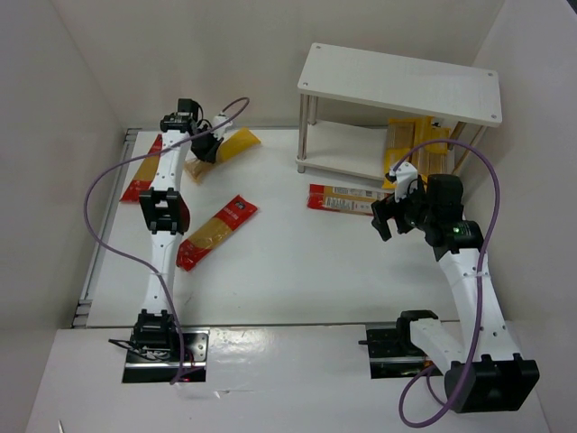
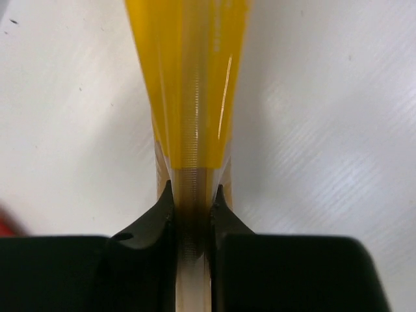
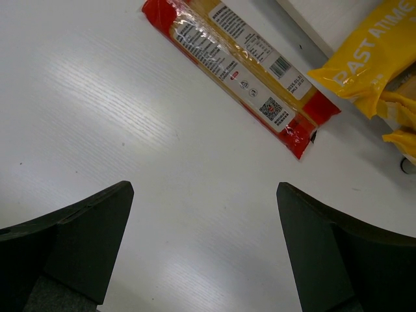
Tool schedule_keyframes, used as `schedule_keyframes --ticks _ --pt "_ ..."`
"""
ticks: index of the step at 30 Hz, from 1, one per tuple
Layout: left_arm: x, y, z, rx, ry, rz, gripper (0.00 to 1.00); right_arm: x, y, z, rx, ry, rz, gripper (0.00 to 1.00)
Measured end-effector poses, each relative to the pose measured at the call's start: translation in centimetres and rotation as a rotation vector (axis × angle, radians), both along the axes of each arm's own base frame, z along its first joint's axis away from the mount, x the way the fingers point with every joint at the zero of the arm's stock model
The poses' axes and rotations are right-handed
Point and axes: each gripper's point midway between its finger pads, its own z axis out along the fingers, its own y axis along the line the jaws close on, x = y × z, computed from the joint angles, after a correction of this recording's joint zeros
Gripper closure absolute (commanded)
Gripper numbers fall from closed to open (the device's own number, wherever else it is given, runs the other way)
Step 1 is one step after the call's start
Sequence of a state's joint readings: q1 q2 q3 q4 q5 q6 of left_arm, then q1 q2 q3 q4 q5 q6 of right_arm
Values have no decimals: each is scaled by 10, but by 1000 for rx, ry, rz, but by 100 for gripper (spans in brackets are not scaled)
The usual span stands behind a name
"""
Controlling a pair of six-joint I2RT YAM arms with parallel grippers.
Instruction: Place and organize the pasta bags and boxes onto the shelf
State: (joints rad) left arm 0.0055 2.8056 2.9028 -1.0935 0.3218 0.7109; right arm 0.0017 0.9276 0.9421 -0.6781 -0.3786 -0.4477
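The left gripper [image 2: 193, 195] is clamped on the lengthwise seam near the middle of a long all-yellow plastic spaghetti pack [image 2: 188, 78], well to the left of the small white two-tier shelf [image 1: 397, 81]. Taking the thin seam rather than the bulky body looks deliberate. The jaws can close almost fully on it, and the pack should stick out on both sides of the grip when carried. Whether the pack has left the white table [image 1: 297, 271] I cannot tell.

The right gripper [image 3: 205, 188] hangs just in front of the shelf's right half, jaws spread wide with nothing between them. It is probably waiting so that the two arms do not meet at the shelf.

Its likeliest target is a red-ended clear pack with printed white labels [image 3: 240, 71], which lies flat just in front of the shelf. That pack runs roughly along the shelf's front edge, so it needs little turning.

Several yellow bags [image 1: 416, 137] sit on the shelf's lower tier at its right end, leaning unevenly, so they may need tidying. Two more red-and-yellow packs lie left of the shelf. One [image 1: 216, 232] is toward the arm bases, and the other [image 1: 142, 171] is farthest out, partly under the left arm.
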Motion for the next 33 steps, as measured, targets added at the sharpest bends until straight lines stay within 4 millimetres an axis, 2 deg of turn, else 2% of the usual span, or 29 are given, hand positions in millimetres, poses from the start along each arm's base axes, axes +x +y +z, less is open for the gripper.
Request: schedule_keyframes --ticks 3,7,12,15,17,19,21,23,24,25,27,29,33 --pt "0 2 -1 -37 4 8 100 -1 -1 2 -3 -9 -3 1" --pt "-19 12 -1 -125 84 31 100 -2 0 5 -5 -22 -3 1" --pt "-60 27 10 -205 217 62 100 -4 2 8 -6 -34 6 1" --pt "-87 27 33 -228 254 74 100 -5 3 10 -4 -44 7 1" --pt "-104 19 54 -228 213 67 100 -6 5 12 -3 -51 13 1" --pt "-130 6 75 -196 141 62 100 -7 6 14 -2 -59 18 1" --pt "-168 -18 103 -162 60 33 100 -8 9 16 1 -64 30 1" --pt "-196 -44 129 -186 13 -17 100 -9 12 17 4 -68 39 1" --pt "-212 -65 149 -232 -18 -62 100 -10 14 17 6 -68 48 1" --pt "-219 -76 162 -264 -51 -95 100 -11 16 17 8 -68 55 1" --pt "-223 -80 179 -298 -116 -101 100 -11 19 17 8 -68 70 1" --pt "-231 -78 179 -318 -134 -84 100 -13 25 17 8 -69 93 1" --pt "-251 -79 151 -331 -64 -61 100 -18 39 17 3 -73 158 1"
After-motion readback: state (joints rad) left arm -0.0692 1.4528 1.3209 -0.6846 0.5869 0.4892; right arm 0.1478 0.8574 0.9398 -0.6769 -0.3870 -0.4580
